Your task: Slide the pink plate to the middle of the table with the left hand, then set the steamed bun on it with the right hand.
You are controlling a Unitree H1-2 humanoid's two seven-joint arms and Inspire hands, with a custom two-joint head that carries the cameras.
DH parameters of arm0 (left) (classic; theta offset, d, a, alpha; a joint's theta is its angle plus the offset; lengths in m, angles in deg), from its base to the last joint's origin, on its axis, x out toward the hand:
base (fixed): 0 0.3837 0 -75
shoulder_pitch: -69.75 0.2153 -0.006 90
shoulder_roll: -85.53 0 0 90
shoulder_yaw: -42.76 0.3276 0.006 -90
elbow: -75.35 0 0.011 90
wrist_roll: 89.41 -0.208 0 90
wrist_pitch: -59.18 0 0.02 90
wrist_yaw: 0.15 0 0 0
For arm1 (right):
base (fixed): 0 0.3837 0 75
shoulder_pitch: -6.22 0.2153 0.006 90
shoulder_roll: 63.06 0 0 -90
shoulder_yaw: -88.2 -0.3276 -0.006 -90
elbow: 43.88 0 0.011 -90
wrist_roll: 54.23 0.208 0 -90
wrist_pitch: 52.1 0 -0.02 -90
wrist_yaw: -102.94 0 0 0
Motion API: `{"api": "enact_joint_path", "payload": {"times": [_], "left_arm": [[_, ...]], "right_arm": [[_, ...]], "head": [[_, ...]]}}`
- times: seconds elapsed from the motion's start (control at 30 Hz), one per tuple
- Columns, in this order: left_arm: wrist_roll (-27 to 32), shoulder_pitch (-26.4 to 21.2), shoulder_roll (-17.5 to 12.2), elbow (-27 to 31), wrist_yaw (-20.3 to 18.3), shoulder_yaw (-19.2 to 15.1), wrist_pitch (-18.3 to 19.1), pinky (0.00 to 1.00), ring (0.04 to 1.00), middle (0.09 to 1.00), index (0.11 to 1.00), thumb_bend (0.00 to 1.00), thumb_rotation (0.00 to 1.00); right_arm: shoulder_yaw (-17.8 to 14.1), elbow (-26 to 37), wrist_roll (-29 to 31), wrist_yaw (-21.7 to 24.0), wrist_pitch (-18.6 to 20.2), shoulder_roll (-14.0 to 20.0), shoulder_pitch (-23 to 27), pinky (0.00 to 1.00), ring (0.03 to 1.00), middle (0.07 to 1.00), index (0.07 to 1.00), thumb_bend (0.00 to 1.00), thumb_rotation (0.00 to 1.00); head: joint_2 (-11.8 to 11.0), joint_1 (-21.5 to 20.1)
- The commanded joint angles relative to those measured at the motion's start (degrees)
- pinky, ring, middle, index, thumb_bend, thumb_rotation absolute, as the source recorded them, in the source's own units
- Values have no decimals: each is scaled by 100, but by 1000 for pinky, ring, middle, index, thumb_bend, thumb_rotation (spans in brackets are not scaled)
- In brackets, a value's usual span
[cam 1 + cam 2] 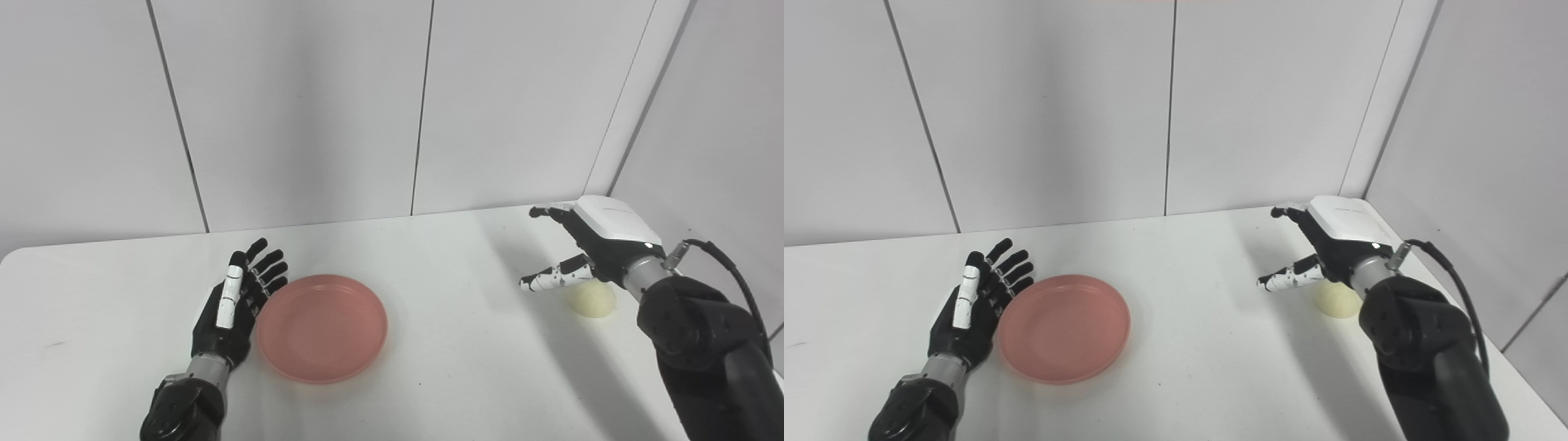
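The left hand (236, 300), fingers spread, rests against the pink plate (322, 327); the right hand (588, 245), fingers spread, hovers over the bun (591, 300).

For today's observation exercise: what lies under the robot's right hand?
Under the right hand lies a pale steamed bun on the white table. The hand is open above it, not gripping. The wrist covers the bun's far edge, so that part cannot be seen.

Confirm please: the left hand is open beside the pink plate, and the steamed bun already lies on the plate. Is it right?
Not quite. The steamed bun lies on the table under the right hand, far from the pink plate, as the left eye view shows. The left hand is open beside the plate.
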Motion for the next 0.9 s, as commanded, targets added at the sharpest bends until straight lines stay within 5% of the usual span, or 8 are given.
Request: {"api": "enact_joint_path", "payload": {"times": [0.0,0.3,0.87], "left_arm": [[-27,-78,-49,-99,-31,20,6,835,834,832,870,741,834],[-56,-61,-69,-78,-81,64,21,835,839,841,888,726,849],[-63,-64,-58,-105,-99,117,47,823,834,845,899,712,855]], "right_arm": [[-120,-8,-219,169,23,314,254,561,766,834,804,1000,399],[171,-694,-555,272,-48,641,299,700,819,840,806,1000,419],[617,-2706,258,-1510,-471,798,368,802,871,873,810,1000,547]], "head": [[1,0],[17,5],[17,63]]}}
